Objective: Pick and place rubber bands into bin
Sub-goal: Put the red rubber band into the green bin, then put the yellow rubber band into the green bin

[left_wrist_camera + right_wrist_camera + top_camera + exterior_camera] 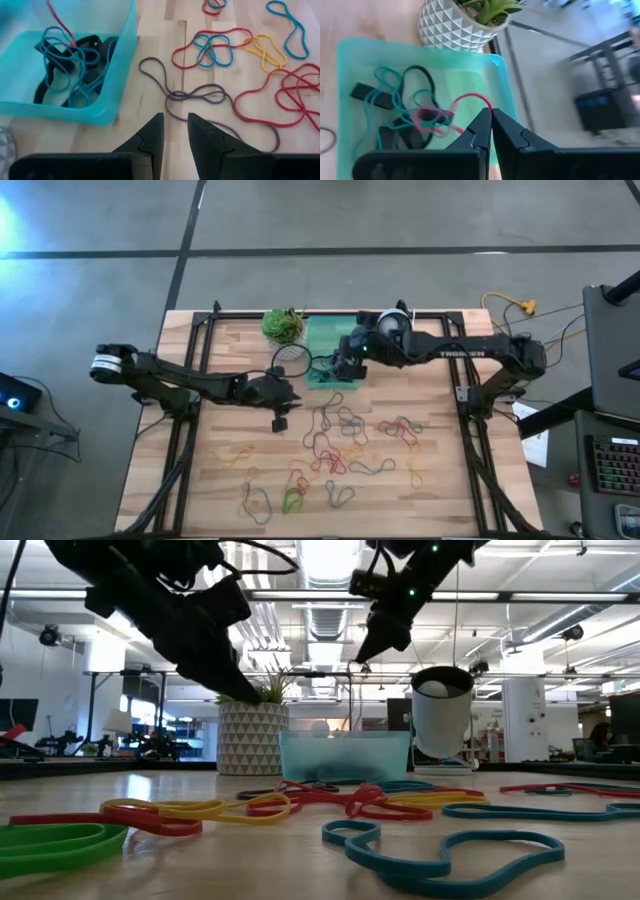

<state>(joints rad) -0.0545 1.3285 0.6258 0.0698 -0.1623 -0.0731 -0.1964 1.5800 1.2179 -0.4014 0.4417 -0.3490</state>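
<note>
**Red band over the bin, ready to drop**

My right end effector [491, 120] hangs above the mint-green bin [350, 55], fingers pinched together on a thin red rubber band [470, 97] that loops out from between the tips and trails down toward the pile already inside. I hold it high over the tray's interior, not over a wall, so that when I let go the floppy loop should fall inside and not drape across the rim. In the bin lie several blue bands [57, 55] and some black ones [95, 47], tangled together.

My left end effector [175, 131] waits low over the bench [200, 480], just beside the bin's near corner, its fingers a narrow gap apart and holding nothing. A grey-purple band [192, 94] lies on the wood right ahead of it, so I judge that to be its likely next pick.

Many bands remain scattered on the bench: red [325, 460], blue [440, 845], yellow [200, 808] and green [50, 838], some overlapping. The job looks well short of finished.

The white patterned plant pot [457, 25] stands just beside the bin's left wall, so I should keep the release clear of it. Opening fully matters, since a thin band can cling to a fingertip.
</note>
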